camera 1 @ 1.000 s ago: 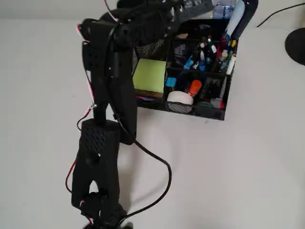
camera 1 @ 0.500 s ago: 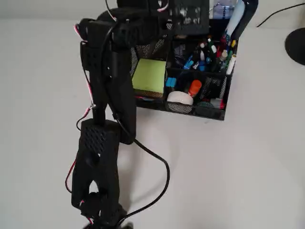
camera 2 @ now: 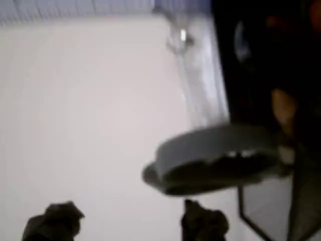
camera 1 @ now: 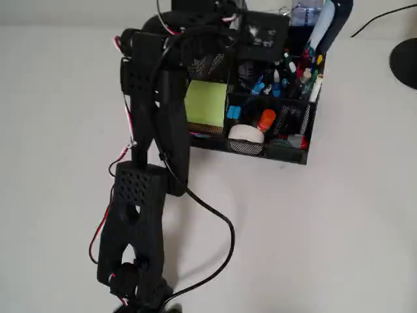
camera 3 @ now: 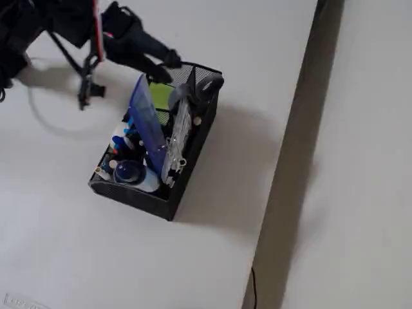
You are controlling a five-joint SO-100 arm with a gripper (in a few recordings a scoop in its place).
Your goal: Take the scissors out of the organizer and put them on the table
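The black mesh organizer (camera 1: 287,151) (camera 3: 187,167) stands on the white table (camera 1: 339,228) (camera 3: 58,244). The scissors (camera 3: 181,129) stand in its end compartment, silver blades down and the grey and black loop handles (camera 3: 205,84) at the rim. In the wrist view the grey handle (camera 2: 215,158) is blurred and close, with a clear plastic packet running away from it. My gripper (camera 2: 128,223) (camera 3: 168,61) is open, its fingertips (camera 2: 203,221) just short of the handle, with nothing between them. My black arm (camera 1: 153,150) reaches over the organizer's left end.
The organizer also holds a lime-green pad (camera 1: 206,103), a white tape roll (camera 1: 246,134), pens (camera 1: 287,72) and a blue plastic piece (camera 3: 147,125). The table's edge (camera 3: 283,167) runs down the right of the fixed view. A black cable (camera 1: 218,228) loops beside the arm.
The arm has shifted slightly to the right in the overhead view, bringing the wrist further over the organizer's back end. The organizer has not moved.
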